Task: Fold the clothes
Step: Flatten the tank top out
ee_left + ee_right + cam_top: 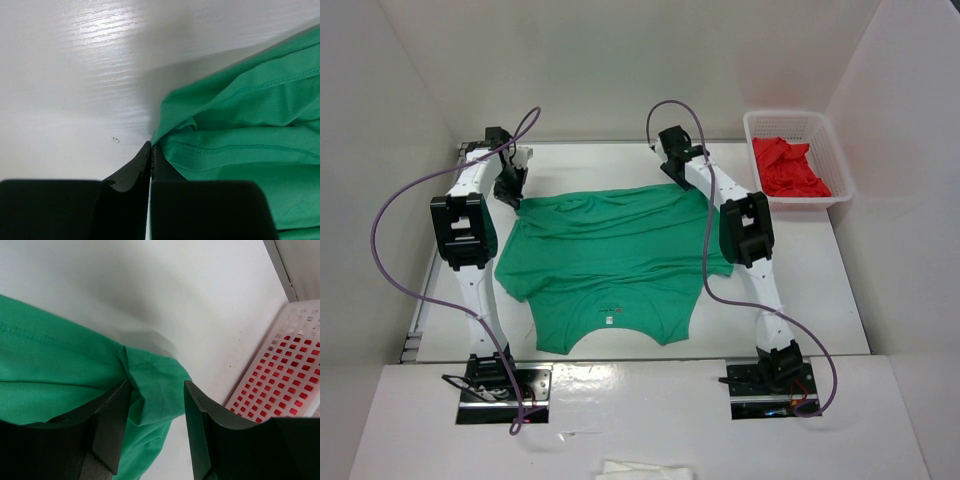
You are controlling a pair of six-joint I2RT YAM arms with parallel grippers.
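The left tool [151,148] is clamping shut on a corner of the green T-shirt [610,255] at its tips, while the right tool [156,390] is straddling the opposite corner open-fingered, likely so both can be lifting the spread shirt's edge evenly off the surface [815,295].

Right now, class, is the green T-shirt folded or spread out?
Spread out, not folded: the green T-shirt lies flat but wrinkled on the table, both sleeves out, neck label showing.
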